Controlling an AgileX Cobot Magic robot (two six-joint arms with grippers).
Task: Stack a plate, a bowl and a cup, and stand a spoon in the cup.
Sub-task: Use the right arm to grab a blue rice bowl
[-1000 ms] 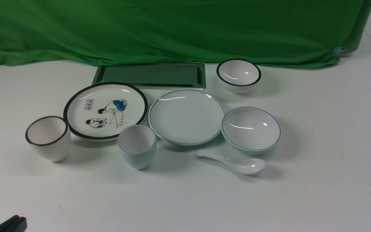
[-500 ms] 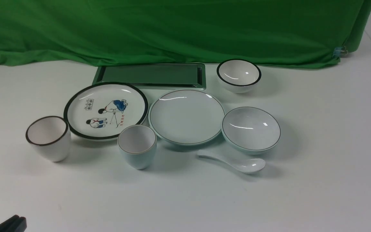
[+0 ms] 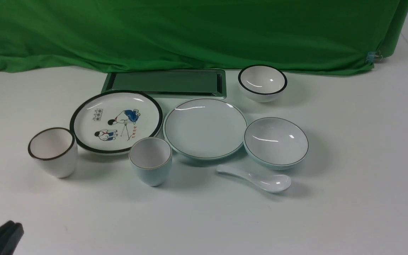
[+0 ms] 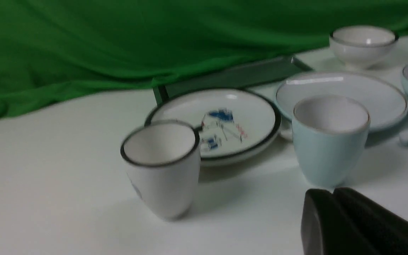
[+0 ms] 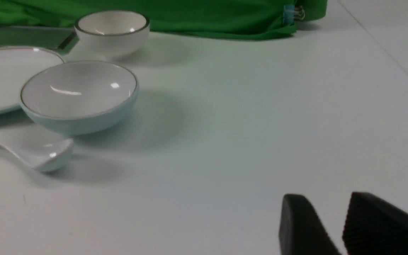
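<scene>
The pale blue-green plate point(image 3: 205, 128) lies mid-table. The bowl point(image 3: 276, 141) sits to its right, and the pale blue cup point(image 3: 150, 161) stands upright at its front left. The white spoon point(image 3: 257, 179) lies in front of the bowl, its handle pointing left. My left gripper point(image 3: 11, 230) is shut and empty at the front left corner, well short of the cup point(image 4: 329, 141). My right gripper point(image 5: 328, 202) shows only in the right wrist view. It is slightly open and empty, well above bare table to the right of the bowl point(image 5: 78, 95) and spoon point(image 5: 30, 148).
A white black-rimmed cartoon plate point(image 3: 116, 121) lies left of the plate. A white black-rimmed cup point(image 3: 52, 151) stands at the far left. A white black-rimmed bowl point(image 3: 262, 82) sits at the back right. A flat metal-framed panel point(image 3: 165, 83) lies before the green cloth point(image 3: 190, 32).
My left gripper has risen a little into the front view at the bottom left. The dishes and the spoon have not moved.
</scene>
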